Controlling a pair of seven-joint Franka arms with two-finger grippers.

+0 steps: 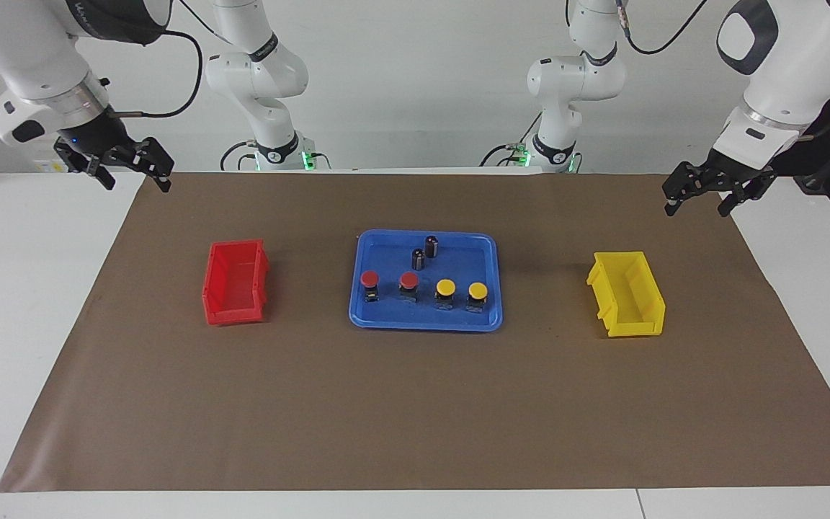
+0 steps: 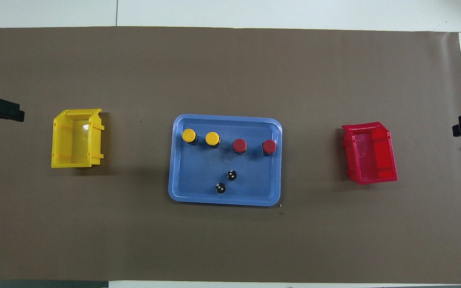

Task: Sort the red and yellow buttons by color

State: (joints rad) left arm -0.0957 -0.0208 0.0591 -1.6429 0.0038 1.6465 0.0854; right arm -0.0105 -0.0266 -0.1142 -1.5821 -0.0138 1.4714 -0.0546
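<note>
Sorting stock, nothing yet moved. Four push-button switches on blocky black-and-grey bases stand in one row in a shallow blue plastic tray (image 1: 426, 320) at the middle of the counter: two round red-capped buttons (image 1: 369, 279) (image 1: 408, 280) toward the right arm's end, two round yellow-capped buttons (image 1: 445, 287) (image 1: 478, 290) toward the left arm's end.

Receptacles: an open red plastic bin (image 1: 235, 282) lies toward the right arm's end of the counter, an open yellow plastic bin (image 1: 628, 294) toward the left arm's end. Both look empty and stand well apart from the tray.

Left claw (image 1: 699, 191): raised over the middle part of the counter's side edge at its own end, fingers spread, holding nothing. Right claw (image 1: 127, 164): raised over the matching part at the other end, fingers spread, holding nothing.

Step in hand, by my reading: the start, before any reach. The next move calls for one claw to travel to the tray, drop over a button's cap and close on it, each arm suited to the colour and bin on its own end.

Also present: two small dark cylinders with silvery tops (image 1: 431, 246) (image 1: 418, 258) in the same tray, nearer to the robots than the button row. They likely crowd a reach coming from the robots' edge. A brown paper sheet (image 1: 415, 418) covers the counter.
</note>
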